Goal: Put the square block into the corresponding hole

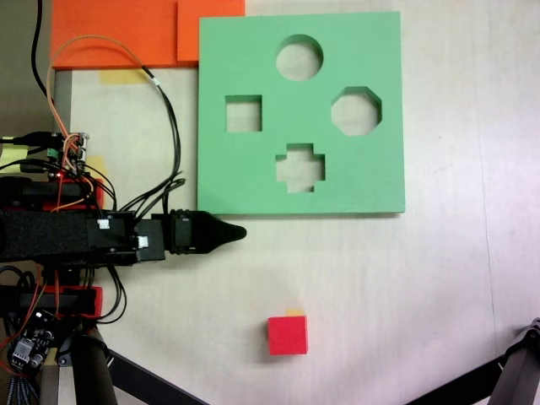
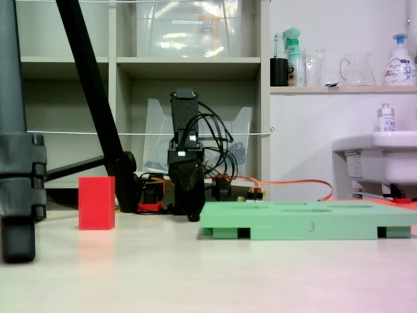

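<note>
The square block is a small red foam cube that stands alone on the pale table, also seen low at the left. The green foam board lies flat beyond it. Its square hole is on the board's left side and has nothing in it. My gripper lies low just off the board's near left corner, its black jaws drawn together to one point and holding nothing. It faces the other camera. The block sits roughly a block's width to the right of the tip and well toward the bottom of the top-down view.
Round, octagonal and cross-shaped cutouts share the board. Orange foam slabs lie at the top left. Black tripod legs stand near the block's side of the table. Cables trail behind the arm.
</note>
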Available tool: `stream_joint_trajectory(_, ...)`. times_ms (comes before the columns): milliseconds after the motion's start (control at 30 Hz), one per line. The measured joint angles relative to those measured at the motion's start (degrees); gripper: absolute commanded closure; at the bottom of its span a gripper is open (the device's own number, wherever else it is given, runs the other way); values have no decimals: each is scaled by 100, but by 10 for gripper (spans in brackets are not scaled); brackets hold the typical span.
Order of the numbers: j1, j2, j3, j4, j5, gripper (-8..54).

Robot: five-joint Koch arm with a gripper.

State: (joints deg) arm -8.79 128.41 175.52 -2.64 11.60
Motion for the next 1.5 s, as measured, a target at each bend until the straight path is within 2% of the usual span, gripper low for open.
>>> stream_joint_trajectory(367, 18, 0, 0, 0, 105, 105)
stream_joint_trajectory(467, 202, 0, 0, -35, 1600, 110)
stream_joint_trajectory(567, 800, 0, -53, -545, 3946, 135)
stream_joint_trajectory(633, 1151, 0, -299, -501, 4632, 135)
stream_joint_trajectory(733, 1477, 0, -1187, 738, 5669, 138)
stream_joint_trajectory(800, 1670, 0, -2373, 2136, 6214, 184)
stream_joint_trajectory(867, 2021, 0, -3375, 3516, 6636, 196)
stream_joint_trajectory(933, 2197, 0, -3718, 4403, 6697, 198)
stream_joint_trajectory(1100, 2804, -272, -5730, 6047, 6688, 186)
stream_joint_trajectory(1200, 3085, -923, -6979, 7172, 6609, 67)
stream_joint_trajectory(1333, 3401, -1934, -8306, 8508, 6056, -11)
stream_joint_trajectory(1500, 3472, -2839, -8807, 8578, 5335, -23)
